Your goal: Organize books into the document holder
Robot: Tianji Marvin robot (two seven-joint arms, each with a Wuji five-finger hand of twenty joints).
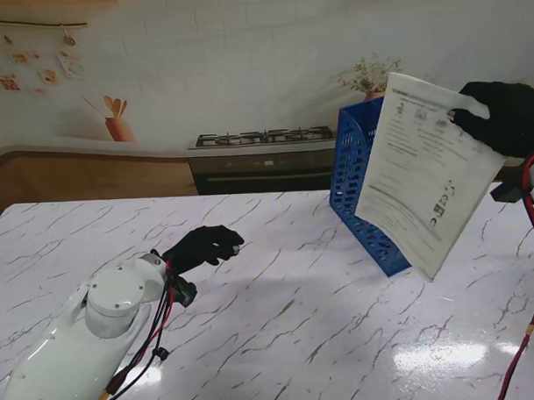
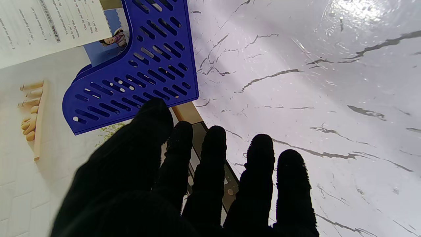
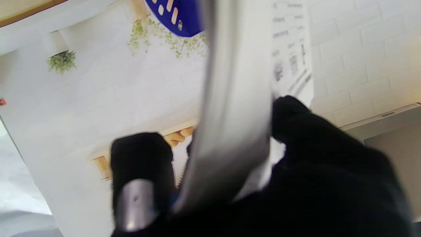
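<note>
A blue perforated document holder [image 1: 357,175] stands on the marble table at the right, also seen in the left wrist view [image 2: 138,69]. My right hand [image 1: 503,114] is shut on the top corner of a white printed book [image 1: 433,172], holding it tilted in the air just in front of the holder. The right wrist view shows the book [image 3: 236,108] edge-on between thumb and fingers [image 3: 306,131]. A book with a blue cover [image 2: 105,46] seems to stand inside the holder. My left hand [image 1: 203,246] hovers over the table's left part, fingers spread, holding nothing.
The white marble table [image 1: 280,331] stretches in front of me. Behind it are a stove and oven [image 1: 261,156], a wooden counter [image 1: 82,176] and a small potted plant [image 1: 370,75] behind the holder.
</note>
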